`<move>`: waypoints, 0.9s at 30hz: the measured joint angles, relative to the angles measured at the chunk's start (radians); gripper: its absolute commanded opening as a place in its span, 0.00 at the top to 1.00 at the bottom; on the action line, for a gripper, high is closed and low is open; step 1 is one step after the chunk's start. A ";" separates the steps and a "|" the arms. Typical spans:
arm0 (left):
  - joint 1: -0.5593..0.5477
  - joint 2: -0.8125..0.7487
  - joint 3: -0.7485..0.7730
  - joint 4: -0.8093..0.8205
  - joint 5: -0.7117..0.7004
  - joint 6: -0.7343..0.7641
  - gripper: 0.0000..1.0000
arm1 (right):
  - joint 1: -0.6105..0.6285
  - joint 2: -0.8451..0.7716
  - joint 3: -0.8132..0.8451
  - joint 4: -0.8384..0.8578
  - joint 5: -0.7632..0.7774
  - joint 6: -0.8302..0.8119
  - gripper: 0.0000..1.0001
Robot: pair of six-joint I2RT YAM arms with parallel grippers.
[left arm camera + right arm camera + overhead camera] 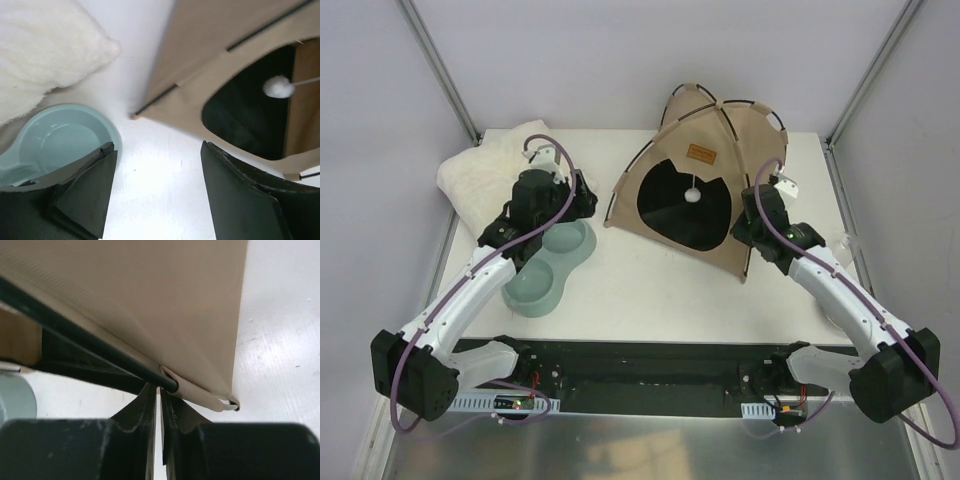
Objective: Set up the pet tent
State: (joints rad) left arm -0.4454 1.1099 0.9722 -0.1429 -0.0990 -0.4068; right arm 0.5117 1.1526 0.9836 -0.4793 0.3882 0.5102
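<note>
my right gripper [159, 390] is clenched at a corner pole [100, 347] of the pet tent [720, 140]; left gripper [156, 146] released. tent stands up; i judge setup nearly finished.

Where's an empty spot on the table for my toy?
The widest bare patch is the near strip of table in front of the pet tent, between the teal bowl and the right arm. A smaller one lies at the back, between cushion and tent. The left side is crowded: cushion, bowl, left gripper.

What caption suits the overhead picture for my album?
Standing pet tent, right gripper at its corner, left gripper by bowl, cushion behind.
</note>
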 measured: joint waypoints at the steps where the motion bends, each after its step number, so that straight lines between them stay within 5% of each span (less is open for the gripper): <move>1: 0.024 0.003 0.003 -0.002 0.014 -0.007 0.30 | -0.026 0.008 0.000 0.004 -0.007 -0.001 0.86; 7: 0.169 0.011 0.023 -0.039 0.048 -0.049 0.28 | -0.169 0.090 0.029 0.021 -0.007 0.003 0.79; 11: 0.294 0.027 0.044 -0.093 0.041 -0.061 0.21 | -0.214 0.149 0.101 0.010 0.015 0.003 0.51; 17: 0.485 0.076 0.072 -0.190 -0.005 -0.076 0.01 | -0.218 0.124 0.144 0.017 -0.052 -0.006 0.22; 19: 0.550 0.100 0.086 -0.214 -0.026 -0.075 0.01 | -0.217 0.087 0.142 0.015 -0.085 -0.005 0.01; 27: 0.784 0.320 0.256 -0.263 -0.030 -0.046 0.01 | -0.218 -0.062 0.134 -0.016 -0.162 0.003 0.01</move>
State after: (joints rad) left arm 0.3386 1.4300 1.2285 -0.4057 -0.1287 -0.4526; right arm 0.2939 1.0904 1.1172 -0.4957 0.2260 0.5137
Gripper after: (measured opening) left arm 0.990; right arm 0.988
